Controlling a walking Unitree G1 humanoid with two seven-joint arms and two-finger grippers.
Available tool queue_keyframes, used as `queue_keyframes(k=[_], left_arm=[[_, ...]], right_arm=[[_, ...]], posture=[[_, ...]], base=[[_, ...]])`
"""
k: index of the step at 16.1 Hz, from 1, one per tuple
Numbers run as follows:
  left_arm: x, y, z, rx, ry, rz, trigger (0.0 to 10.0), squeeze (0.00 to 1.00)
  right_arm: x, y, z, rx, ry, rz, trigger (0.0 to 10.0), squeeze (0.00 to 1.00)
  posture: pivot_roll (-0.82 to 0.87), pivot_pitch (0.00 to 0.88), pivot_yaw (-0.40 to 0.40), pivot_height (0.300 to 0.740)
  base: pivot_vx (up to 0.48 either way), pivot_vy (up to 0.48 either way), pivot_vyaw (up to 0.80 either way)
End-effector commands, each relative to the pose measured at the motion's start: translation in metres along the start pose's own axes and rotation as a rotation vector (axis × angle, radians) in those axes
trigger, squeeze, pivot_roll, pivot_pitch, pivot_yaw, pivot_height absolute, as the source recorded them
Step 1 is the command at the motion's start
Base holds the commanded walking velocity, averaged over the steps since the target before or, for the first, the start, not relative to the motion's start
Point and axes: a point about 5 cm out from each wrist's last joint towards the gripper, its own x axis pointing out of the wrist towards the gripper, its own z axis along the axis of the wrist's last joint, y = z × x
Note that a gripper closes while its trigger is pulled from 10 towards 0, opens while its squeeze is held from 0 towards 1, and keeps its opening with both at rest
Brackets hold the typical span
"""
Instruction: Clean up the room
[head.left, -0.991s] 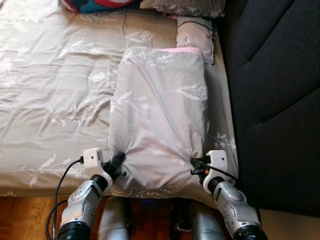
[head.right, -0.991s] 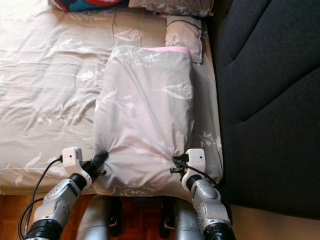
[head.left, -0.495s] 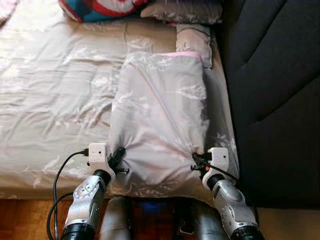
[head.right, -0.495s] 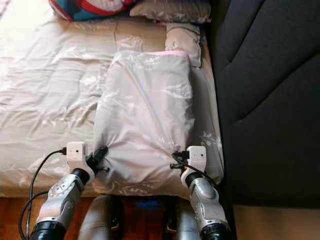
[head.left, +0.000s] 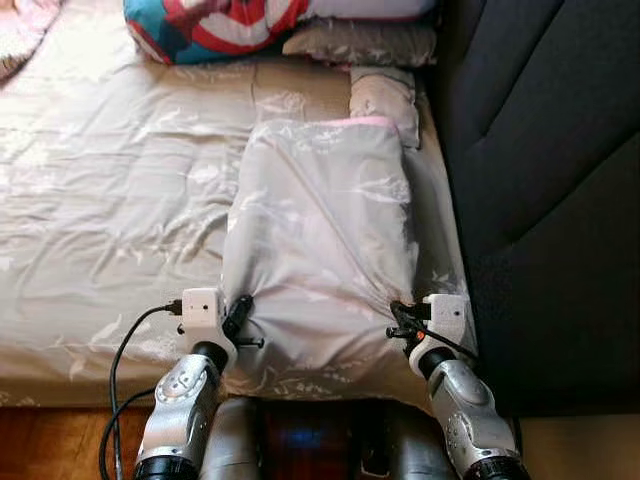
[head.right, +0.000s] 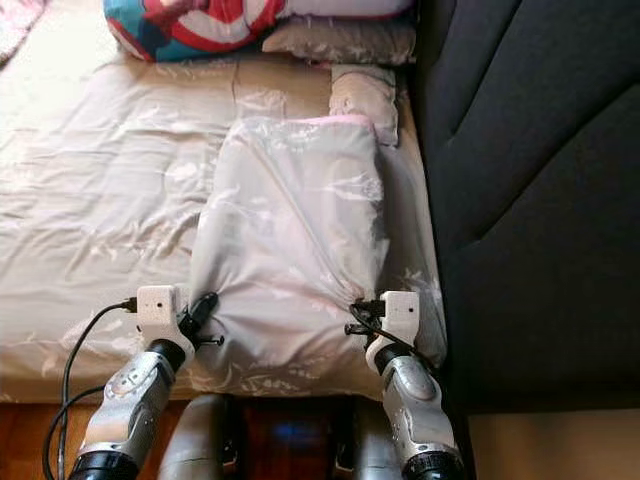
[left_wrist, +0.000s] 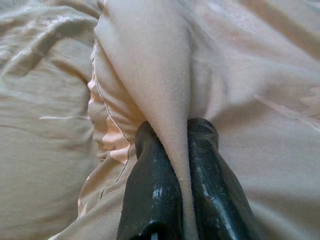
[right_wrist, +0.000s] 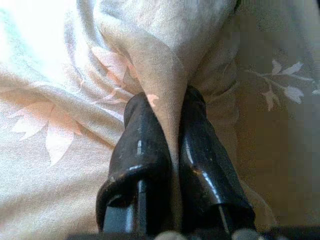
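Currently both sets of fingers are pinching fabric. Left wrist view: the two black fingers (left_wrist: 167, 185) are pressed together on a raised ridge of the folded duvet (head.left: 320, 260), cloth pulled taut between them. Right wrist view: fingers (right_wrist: 170, 165) likewise clamped on a fold of the same floral cloth.

Position: left gripper (head.left: 238, 315) holds the near left corner of the duvet; right gripper (head.left: 400, 322) holds the near right corner. Duvet lies lengthwise on the bed (head.left: 100, 200), along its right side beside the dark upholstered panel (head.left: 540, 200). A pink lining edge shows at its far end, just short of a small patterned pillow (head.left: 385, 92). A red, white and blue cushion (head.left: 215, 25) sits at the head of the bed, well apart.

Judgement, step in hand: carrying or drawing the near edge of the duvet to straighten or fold it. To do it well:
- move both corners together, at equal height and pace, so the edge stays square;
- keep tension even; slack on one side would skew the fold;
- keep enough cloth in each pinch, since a thin ridge could slip out.

Arm pose: both silver forearms reach forward from the foot of the bed, low, roughly parallel, wrists level with the mattress edge, cable trailing off the left wrist.
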Motion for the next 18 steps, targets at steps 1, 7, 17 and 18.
queue_keyframes(k=[1, 7, 17, 18], left_arm=[[-0.0046, 0.0072, 0.0070, 0.013, -0.050, 0.032, 10.0, 0.00], [0.0018, 0.0061, 0.0088, 0.027, -0.054, 0.031, 10.0, 0.00], [0.0021, 0.0143, 0.0043, 0.041, -0.032, 0.049, 10.0, 0.00], [0.0020, 0.0146, 0.0038, 0.042, -0.030, 0.050, 10.0, 0.00]], right_arm=[[-0.0037, -0.0110, 0.0031, 0.015, -0.033, -0.047, 10.0, 0.00], [0.0003, -0.0090, 0.0040, 0.030, -0.037, -0.047, 10.0, 0.00], [0.0028, -0.0068, -0.0002, 0.035, -0.019, -0.050, 10.0, 0.00], [0.0027, -0.0068, -0.0008, 0.038, -0.017, -0.052, 10.0, 0.00]], posture=[[0.02, 0.176, -0.054, 0.702], [0.02, 0.128, -0.052, 0.740], [0.02, 0.115, -0.054, 0.740], [0.02, 0.119, -0.056, 0.740]], base=[[0.000, 0.000, 0.00], [0.000, 0.000, 0.00], [0.000, 0.000, 0.00], [0.000, 0.000, 0.00]])
